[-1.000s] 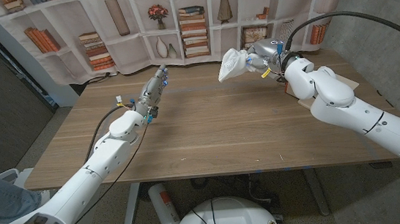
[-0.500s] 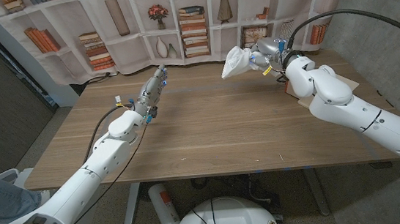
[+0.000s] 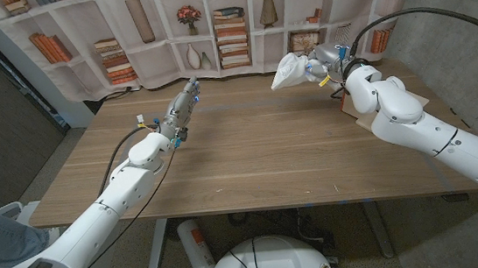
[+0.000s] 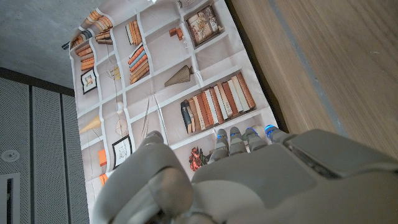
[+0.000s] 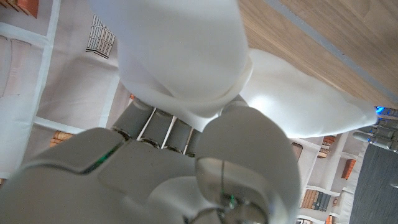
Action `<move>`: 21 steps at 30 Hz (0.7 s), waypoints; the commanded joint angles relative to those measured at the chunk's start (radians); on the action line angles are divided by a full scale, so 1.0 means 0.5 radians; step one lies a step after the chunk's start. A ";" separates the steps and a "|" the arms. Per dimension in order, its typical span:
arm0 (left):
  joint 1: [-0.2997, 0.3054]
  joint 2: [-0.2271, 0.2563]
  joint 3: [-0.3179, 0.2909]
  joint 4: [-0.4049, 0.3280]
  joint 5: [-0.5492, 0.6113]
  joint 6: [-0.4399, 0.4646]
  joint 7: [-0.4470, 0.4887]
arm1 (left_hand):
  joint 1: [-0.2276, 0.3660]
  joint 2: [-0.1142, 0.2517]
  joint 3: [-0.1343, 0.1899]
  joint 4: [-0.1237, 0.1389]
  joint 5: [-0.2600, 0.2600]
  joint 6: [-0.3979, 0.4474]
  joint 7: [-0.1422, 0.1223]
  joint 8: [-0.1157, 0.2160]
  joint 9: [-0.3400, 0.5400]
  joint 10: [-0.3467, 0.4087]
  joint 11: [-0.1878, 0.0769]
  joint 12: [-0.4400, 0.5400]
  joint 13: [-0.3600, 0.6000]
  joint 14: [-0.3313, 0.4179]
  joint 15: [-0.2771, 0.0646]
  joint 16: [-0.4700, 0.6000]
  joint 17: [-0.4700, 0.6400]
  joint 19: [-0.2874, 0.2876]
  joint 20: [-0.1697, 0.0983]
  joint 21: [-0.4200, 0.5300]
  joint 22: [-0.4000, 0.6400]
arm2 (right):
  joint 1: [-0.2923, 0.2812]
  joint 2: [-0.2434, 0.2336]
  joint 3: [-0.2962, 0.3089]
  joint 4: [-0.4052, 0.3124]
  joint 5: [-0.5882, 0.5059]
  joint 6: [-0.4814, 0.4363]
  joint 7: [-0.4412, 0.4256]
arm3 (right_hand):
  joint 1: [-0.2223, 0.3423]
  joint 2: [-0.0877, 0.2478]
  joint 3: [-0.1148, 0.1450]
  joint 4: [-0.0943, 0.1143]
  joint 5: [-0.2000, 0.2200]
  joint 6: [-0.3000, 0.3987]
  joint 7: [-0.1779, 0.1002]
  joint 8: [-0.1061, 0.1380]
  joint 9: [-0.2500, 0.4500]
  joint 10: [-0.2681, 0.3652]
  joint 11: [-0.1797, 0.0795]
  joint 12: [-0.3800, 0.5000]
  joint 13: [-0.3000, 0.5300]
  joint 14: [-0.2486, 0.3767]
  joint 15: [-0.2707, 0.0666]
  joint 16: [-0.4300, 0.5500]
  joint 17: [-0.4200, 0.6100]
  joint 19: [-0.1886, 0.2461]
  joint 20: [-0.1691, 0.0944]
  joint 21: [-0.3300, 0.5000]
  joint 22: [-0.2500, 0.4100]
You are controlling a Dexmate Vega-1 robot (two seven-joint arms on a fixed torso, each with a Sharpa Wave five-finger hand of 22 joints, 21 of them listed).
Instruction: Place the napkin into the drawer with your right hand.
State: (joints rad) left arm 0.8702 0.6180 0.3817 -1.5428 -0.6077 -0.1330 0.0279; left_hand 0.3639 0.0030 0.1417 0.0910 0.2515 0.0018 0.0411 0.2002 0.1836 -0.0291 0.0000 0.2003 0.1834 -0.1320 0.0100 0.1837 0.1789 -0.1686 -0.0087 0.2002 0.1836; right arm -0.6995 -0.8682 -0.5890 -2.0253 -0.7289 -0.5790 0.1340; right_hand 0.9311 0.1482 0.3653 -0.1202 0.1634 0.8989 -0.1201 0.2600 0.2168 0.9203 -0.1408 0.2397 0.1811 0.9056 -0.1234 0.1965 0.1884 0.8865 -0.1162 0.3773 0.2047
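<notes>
- Table (image 3: 250, 159): centre of the head view.
- Left hand (image 3: 182, 111): upper left of centre, over the table.
- Right hand (image 3: 324, 62): upper right, above the table's far edge, holding the napkin (image 3: 290, 71) just to its left.
- Bookshelf backdrop (image 3: 211, 27): top, behind the table.

No lettering, label or number is legible anywhere here (the printed book spines (image 3: 231, 38) are too small).

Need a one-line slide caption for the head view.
Right hand holds white napkin above the wooden table's far edge.
</notes>
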 commanded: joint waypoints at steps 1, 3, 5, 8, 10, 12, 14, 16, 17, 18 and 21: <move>0.050 0.026 -0.016 -0.059 0.002 0.003 0.023 | 0.002 0.022 -0.007 -0.002 0.000 0.011 -0.002 -0.001 0.012 0.010 0.002 0.008 0.009 0.007 -0.007 0.006 0.004 -0.123 -0.008 0.010 0.003 | 0.006 -0.026 -0.001 -0.015 0.019 -0.093 -0.008 | 0.004 0.016 0.015 0.009 0.018 0.070 -0.044 -0.002 0.003 0.016 0.003 -0.013 0.008 -0.003 -0.197 -0.001 0.008 -0.006 -0.185 0.007 0.004; 0.061 0.029 -0.022 -0.068 0.000 -0.003 0.029 | 0.002 0.022 -0.008 -0.002 0.000 0.011 -0.001 -0.002 0.012 0.010 0.004 0.008 0.009 0.007 -0.006 0.006 0.004 -0.124 -0.008 0.010 0.004 | 0.008 -0.027 -0.002 -0.015 0.022 -0.103 -0.012 | 0.003 0.015 0.014 0.009 0.018 0.069 -0.045 -0.003 0.003 0.014 0.005 -0.014 0.008 -0.003 -0.196 -0.001 0.008 -0.006 -0.185 0.007 0.004; 0.072 0.034 -0.028 -0.079 0.000 -0.006 0.034 | 0.003 0.022 -0.008 -0.002 0.000 0.011 -0.002 -0.001 0.012 0.010 0.000 0.008 0.009 0.007 -0.008 0.006 0.004 -0.123 -0.008 0.010 0.003 | 0.012 -0.029 -0.005 -0.015 0.024 -0.116 -0.013 | 0.003 0.014 0.014 0.009 0.018 0.069 -0.046 -0.006 0.003 0.009 0.007 -0.018 0.008 -0.007 -0.195 -0.003 0.008 -0.008 -0.185 0.006 0.004; 0.084 0.041 -0.033 -0.091 0.000 -0.009 0.038 | 0.003 0.022 -0.009 -0.002 0.000 0.011 -0.002 -0.001 0.012 0.013 0.000 0.009 0.009 0.007 -0.008 0.006 0.004 -0.123 -0.008 0.010 0.003 | 0.022 -0.029 -0.008 -0.010 0.029 -0.134 -0.014 | 0.004 0.016 0.015 0.010 0.018 0.074 -0.049 -0.006 0.004 0.012 0.002 -0.019 0.008 -0.008 -0.196 -0.003 0.008 -0.010 -0.186 0.007 0.004; 0.089 0.042 -0.036 -0.094 -0.002 -0.013 0.038 | 0.003 0.023 -0.010 -0.002 0.000 0.011 -0.002 -0.001 0.012 0.012 0.002 0.008 0.009 0.007 -0.007 0.006 0.004 -0.124 -0.008 0.010 0.003 | 0.028 -0.029 -0.008 -0.005 0.037 -0.141 -0.016 | 0.004 0.016 0.016 0.010 0.018 0.074 -0.047 -0.007 0.004 0.012 0.001 -0.020 0.008 -0.008 -0.197 -0.002 0.008 -0.011 -0.185 0.007 0.004; 0.093 0.044 -0.039 -0.096 -0.004 -0.014 0.039 | 0.003 0.023 -0.010 -0.002 0.000 0.012 -0.002 -0.001 0.012 0.012 0.000 0.008 0.009 0.008 -0.009 0.006 0.004 -0.123 -0.008 0.010 0.003 | 0.039 -0.026 -0.015 0.003 0.038 -0.156 -0.013 | 0.004 0.016 0.016 0.009 0.018 0.074 -0.048 -0.008 0.004 0.012 0.002 -0.021 0.009 -0.010 -0.197 -0.003 0.008 -0.009 -0.186 0.007 0.004; 0.095 0.045 -0.041 -0.097 -0.007 -0.014 0.036 | 0.004 0.023 -0.011 -0.002 0.000 0.011 -0.003 -0.002 0.012 0.010 0.003 0.007 0.009 0.008 -0.009 0.006 0.004 -0.122 -0.009 0.010 0.003 | 0.050 -0.023 -0.020 0.015 0.044 -0.167 -0.010 | 0.004 0.015 0.016 0.010 0.018 0.072 -0.046 -0.011 0.004 0.014 -0.004 -0.021 0.009 -0.010 -0.196 -0.003 0.008 -0.013 -0.186 0.006 0.004; 0.096 0.047 -0.042 -0.096 -0.008 -0.014 0.036 | 0.004 0.023 -0.011 -0.002 0.000 0.011 -0.002 -0.001 0.012 0.010 0.002 0.008 0.009 0.008 -0.009 0.006 0.004 -0.124 -0.007 0.010 0.003 | 0.062 -0.022 -0.027 0.027 0.047 -0.178 -0.007 | 0.003 0.016 0.016 0.010 0.018 0.071 -0.047 -0.012 0.005 0.015 -0.006 -0.021 0.009 -0.010 -0.196 -0.003 0.008 -0.012 -0.185 0.007 0.004; 0.097 0.047 -0.043 -0.096 -0.008 -0.015 0.035 | 0.004 0.024 -0.012 -0.002 0.000 0.011 -0.001 -0.002 0.012 0.010 0.003 0.007 0.009 0.008 -0.008 0.006 0.004 -0.124 -0.007 0.010 0.003 | 0.067 -0.020 -0.031 0.033 0.045 -0.186 -0.010 | 0.003 0.015 0.016 0.010 0.018 0.071 -0.048 -0.013 0.005 0.014 -0.001 -0.022 0.009 -0.011 -0.196 -0.003 0.008 -0.013 -0.186 0.007 0.004; 0.097 0.048 -0.044 -0.096 -0.009 -0.015 0.034 | 0.004 0.024 -0.012 -0.002 0.000 0.011 -0.001 -0.002 0.012 0.010 0.004 0.008 0.009 0.008 -0.007 0.006 0.004 -0.124 -0.008 0.010 0.003 | 0.072 -0.022 -0.034 0.037 0.046 -0.190 -0.007 | 0.003 0.016 0.016 0.011 0.018 0.071 -0.048 -0.013 0.005 0.014 0.001 -0.023 0.009 -0.011 -0.197 -0.003 0.008 -0.013 -0.186 0.007 0.004; 0.097 0.050 -0.045 -0.096 -0.009 -0.013 0.034 | 0.004 0.024 -0.013 -0.003 0.000 0.012 0.000 -0.001 0.012 0.009 0.004 0.007 0.009 0.009 -0.008 0.007 0.004 -0.124 -0.008 0.010 0.003 | 0.080 -0.020 -0.037 0.049 0.054 -0.209 -0.014 | 0.004 0.017 0.017 0.011 0.018 0.074 -0.047 -0.015 0.005 0.016 -0.001 -0.024 0.009 -0.006 -0.197 -0.001 0.009 -0.011 -0.186 0.008 0.004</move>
State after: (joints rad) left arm 0.9108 0.6371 0.3640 -1.5842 -0.6087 -0.1350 0.0435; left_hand 0.3639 0.0030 0.1418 0.0910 0.2516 0.0018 0.0410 0.2002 0.1836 -0.0291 0.0000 0.2003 0.1834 -0.1320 0.0100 0.1838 0.1789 -0.1687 -0.0087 0.2002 0.1836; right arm -0.6793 -0.8796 -0.5959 -2.0215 -0.7111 -0.6525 0.1302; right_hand 0.9338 0.1452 0.3699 -0.1157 0.1665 0.8989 -0.1202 0.2551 0.2166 0.9201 -0.1406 0.2321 0.1848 0.9055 -0.1232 0.1965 0.1882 0.8867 -0.1162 0.3772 0.2047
